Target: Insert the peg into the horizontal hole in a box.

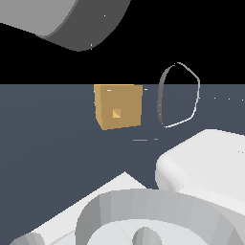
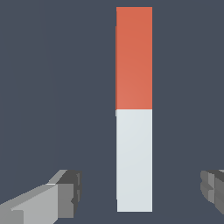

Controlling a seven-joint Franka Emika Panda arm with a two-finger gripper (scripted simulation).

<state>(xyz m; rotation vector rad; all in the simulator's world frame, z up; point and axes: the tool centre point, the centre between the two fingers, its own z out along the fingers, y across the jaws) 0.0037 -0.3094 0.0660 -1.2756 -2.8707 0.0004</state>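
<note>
Dark grey counter (image 2: 57,87), flat and plain. Peg (image 2: 134,109) lying centre of wrist frame, between wide open jaws, ungrasped. Box (image 1: 118,106) with hole (image 1: 116,113) upper centre of exterior frame. Grasp, insertion both left.

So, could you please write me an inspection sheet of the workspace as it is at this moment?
Surface: flat dark blue-grey floor, bare where it shows.
Peg: the peg lies flat on the floor, one half orange-red, one half white; not gripped.
Box: the box, tan, sits on the floor; the hole faces the exterior camera.
Clutter: nothing seen.
Gripper: the gripper is open, one finger on each side of the peg's white half, both apart from it.
Cables: nothing seen.
Surroundings: black background; grey and white arm parts fill the exterior view's foreground.
</note>
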